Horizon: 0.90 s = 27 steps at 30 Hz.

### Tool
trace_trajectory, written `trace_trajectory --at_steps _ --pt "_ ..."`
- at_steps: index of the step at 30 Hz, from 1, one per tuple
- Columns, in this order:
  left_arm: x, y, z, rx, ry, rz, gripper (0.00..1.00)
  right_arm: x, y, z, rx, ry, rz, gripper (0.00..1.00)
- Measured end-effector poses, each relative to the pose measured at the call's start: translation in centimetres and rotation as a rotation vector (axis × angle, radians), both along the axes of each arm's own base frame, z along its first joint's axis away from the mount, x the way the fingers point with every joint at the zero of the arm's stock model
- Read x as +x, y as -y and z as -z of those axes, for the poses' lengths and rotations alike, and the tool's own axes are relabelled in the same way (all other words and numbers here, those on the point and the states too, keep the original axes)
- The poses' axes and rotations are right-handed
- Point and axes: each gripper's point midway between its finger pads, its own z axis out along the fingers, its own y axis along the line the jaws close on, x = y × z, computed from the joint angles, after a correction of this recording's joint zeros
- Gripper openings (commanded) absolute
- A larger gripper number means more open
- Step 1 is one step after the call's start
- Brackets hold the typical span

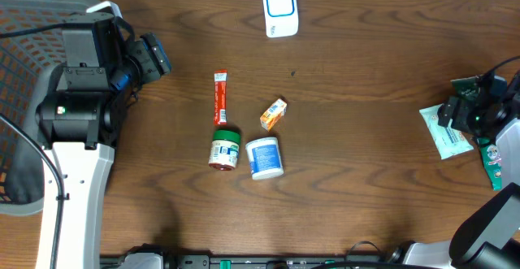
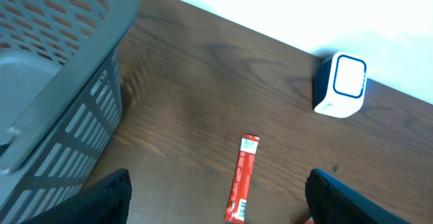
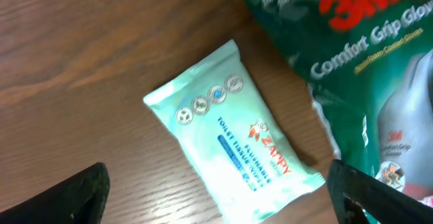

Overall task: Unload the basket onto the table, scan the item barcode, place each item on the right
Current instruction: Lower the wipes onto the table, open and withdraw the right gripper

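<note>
1. Dark fingertips of the right gripper [image 3: 216, 197] frame the bottom corners of the right wrist view, spread wide with nothing between them.
2. Directly below them, a pale green soft pack of toilet wipes [image 3: 233, 132] lies flat on the brown wooden table [image 1: 366, 180], printed front up. It sits just beside a dark green glove packet [image 3: 352, 48]; whether the two touch I cannot tell.
3. At the opposite end the left gripper [image 2: 220, 197] is likewise fully spread and empty, hanging by a grey mesh basket [image 2: 54, 82].
4. At the far edge of the table stands the white, blue-framed barcode scanner [image 1: 280, 9], well apart from both arms.
5. Between the arms lie a red stick sachet [image 1: 220, 98], a small orange box [image 1: 274, 113], a green-lidded jar [image 1: 224, 149] and a white tub with a blue label [image 1: 264, 157], the last two on their sides with a small gap between them.
6. Which item is due for scanning is not plain. The wipes pack is nearest a gripper, yet it may belong to a finished pile.
7. Risks, as I judge them:
   - The flat, slack pack could slip from a pinch, or the glove packet could be snagged with it.
   - No barcode shows on top, so a wrong face might be presented.
   - The jar or tub may roll if nudged.
   - The upright scanner could be knocked over.
</note>
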Motion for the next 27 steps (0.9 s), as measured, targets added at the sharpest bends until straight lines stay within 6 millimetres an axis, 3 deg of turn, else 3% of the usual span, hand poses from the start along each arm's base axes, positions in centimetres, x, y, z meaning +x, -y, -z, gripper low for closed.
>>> trace_trajectory --at_steps 3,7,10,13,16,20,27 --pt "0.0 0.0 0.0 0.000 0.000 0.000 0.82 0.0 -1.3 -0.9 0.070 -0.001 -0.026 0.91" --pt "0.0 0.0 0.0 0.000 0.000 0.000 0.82 0.7 -3.4 -4.3 0.191 0.042 -0.054 0.99" --pt "0.0 0.0 0.0 0.000 0.000 0.000 0.82 0.4 -6.5 -7.1 0.317 0.077 -0.079 0.99" --pt "0.0 0.0 0.0 0.000 0.000 0.000 0.82 -0.4 -9.5 -8.4 0.426 0.076 -0.108 0.99" --pt "0.0 0.0 0.0 0.000 0.000 0.000 0.82 -0.7 -12.4 -8.9 0.532 0.055 -0.141 0.98" --pt "0.0 0.0 0.0 0.000 0.000 0.000 0.82 -1.1 -16.7 -9.2 0.628 0.015 -0.222 0.80" --pt "0.0 0.0 0.0 0.000 0.000 0.000 0.82 -1.4 -23.4 -7.6 0.543 -0.105 -0.327 0.81"
